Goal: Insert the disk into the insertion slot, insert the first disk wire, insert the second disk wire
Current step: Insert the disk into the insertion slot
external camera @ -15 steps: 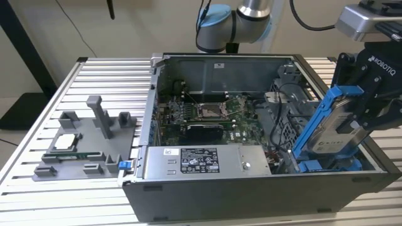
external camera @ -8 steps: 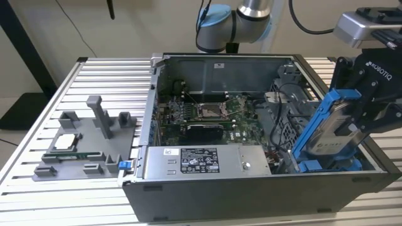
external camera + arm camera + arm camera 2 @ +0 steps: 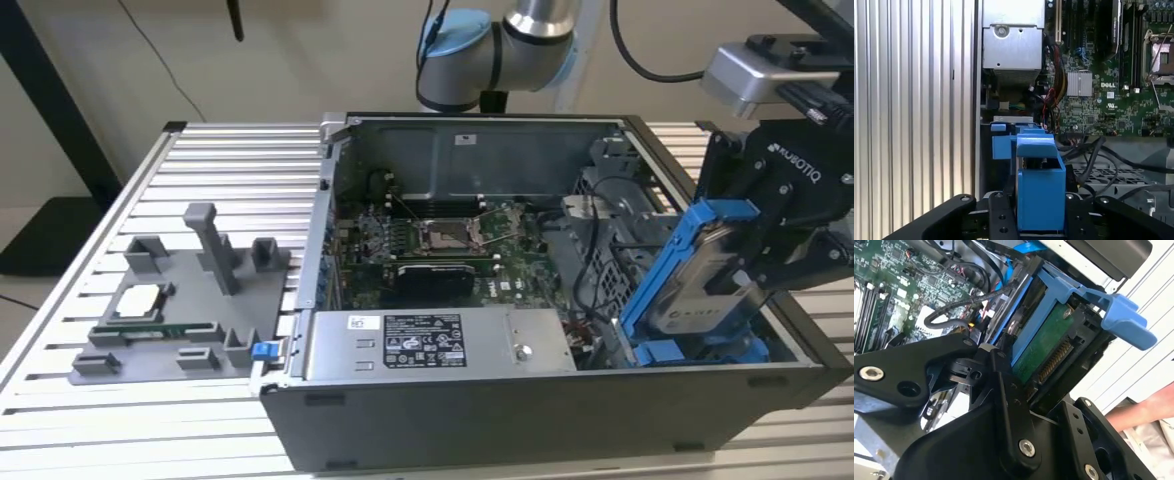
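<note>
The disk (image 3: 703, 287), silver-grey in its bright blue carrier frame, stands on end and tilted at the near corner of the open computer case (image 3: 534, 425), on the exterior view's right. Its upper end leans toward that view's right. Its lower end is down among the blue fittings at the mouth of the insertion slot (image 3: 671, 353); how far it has entered cannot be told.

The gripper (image 3: 742, 272) is clamped on the disk from the exterior view's right, outside the case wall. In the second wrist view its black fingers (image 3: 1006, 410) press on either side of the carrier, with the disk's green circuit board and connector edge between them.

Just beside the slot, inside the case, loose black cables (image 3: 954, 320) lie over the bare metal between it and the motherboard (image 3: 441, 240). The grey power-supply box (image 3: 434, 345) sits along the near wall. The case rests on a ribbed metal desk (image 3: 227, 170), which also carries a grey parts fixture (image 3: 187, 300). A person's arm (image 3: 1144, 412) shows in the second wrist view.
</note>
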### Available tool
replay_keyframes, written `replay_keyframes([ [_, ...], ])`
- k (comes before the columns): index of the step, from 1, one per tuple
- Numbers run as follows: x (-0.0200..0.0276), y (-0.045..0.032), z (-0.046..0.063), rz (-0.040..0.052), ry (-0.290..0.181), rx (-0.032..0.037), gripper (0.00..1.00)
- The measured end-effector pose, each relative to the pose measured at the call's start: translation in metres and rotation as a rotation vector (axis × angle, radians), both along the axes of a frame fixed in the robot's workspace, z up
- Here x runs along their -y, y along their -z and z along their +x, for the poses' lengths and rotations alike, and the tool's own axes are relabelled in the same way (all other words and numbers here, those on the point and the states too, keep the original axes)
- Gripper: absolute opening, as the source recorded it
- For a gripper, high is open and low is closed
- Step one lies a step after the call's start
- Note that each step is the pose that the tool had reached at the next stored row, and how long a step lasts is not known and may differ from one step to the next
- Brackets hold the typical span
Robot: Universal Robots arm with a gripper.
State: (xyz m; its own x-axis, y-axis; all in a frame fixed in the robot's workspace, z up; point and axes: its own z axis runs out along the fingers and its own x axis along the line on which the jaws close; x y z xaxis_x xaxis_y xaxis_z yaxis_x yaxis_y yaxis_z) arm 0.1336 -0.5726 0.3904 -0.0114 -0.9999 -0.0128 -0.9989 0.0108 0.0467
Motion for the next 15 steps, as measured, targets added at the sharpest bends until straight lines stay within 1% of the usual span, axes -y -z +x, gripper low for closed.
replay_keyframes([
  [4,-0.0004,0.0074,0.0002,0.0000,-0.001,0.0000,0.00],
  [5,-0.0004,0.0079,0.0003,0.0003,-0.001,0.0000,0.00],
  [15,-0.0004,0.0079,0.0003,0.0001,-0.005,-0.0002,0.00],
])
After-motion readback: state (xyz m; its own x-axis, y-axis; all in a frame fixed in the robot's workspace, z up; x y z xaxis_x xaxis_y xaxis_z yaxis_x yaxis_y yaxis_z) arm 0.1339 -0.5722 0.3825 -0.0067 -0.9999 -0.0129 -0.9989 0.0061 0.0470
